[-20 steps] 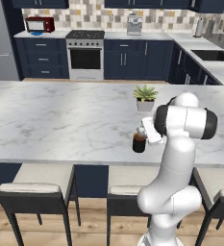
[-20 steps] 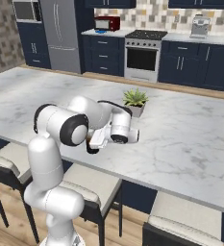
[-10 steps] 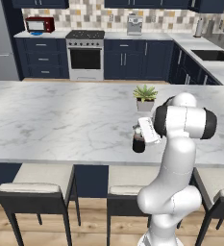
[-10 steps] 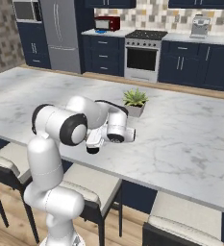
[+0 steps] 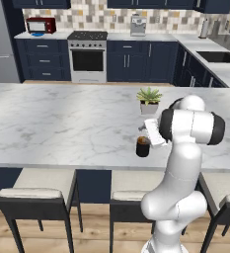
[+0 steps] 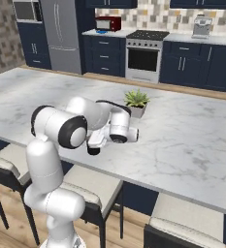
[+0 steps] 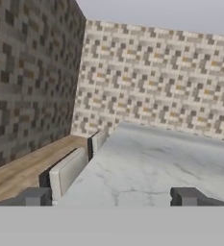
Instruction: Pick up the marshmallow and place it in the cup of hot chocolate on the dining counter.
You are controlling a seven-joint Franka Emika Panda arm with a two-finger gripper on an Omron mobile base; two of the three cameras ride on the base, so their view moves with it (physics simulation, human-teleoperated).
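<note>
The cup of hot chocolate (image 5: 142,147), small and dark with a brown top, stands near the front edge of the dining counter (image 5: 62,123). From the right base view the cup (image 6: 93,150) peeks out below my hand. My gripper (image 5: 142,129) hovers just above the cup, lying level and pointing left along the counter. In the hand view my gripper (image 7: 111,197) is open, its fingertips (image 7: 34,196) set wide with nothing between them. The marshmallow is hidden.
A green plant in a white pot (image 5: 148,100) stands just behind the cup. Cushioned stools (image 5: 37,183) line the counter's front edge. Across the aisle are navy cabinets, an oven (image 5: 88,59) and a red microwave (image 5: 40,24).
The jaws have gone from shut to wide open while the hand stayed over the cup. The cup and plant have not moved.
</note>
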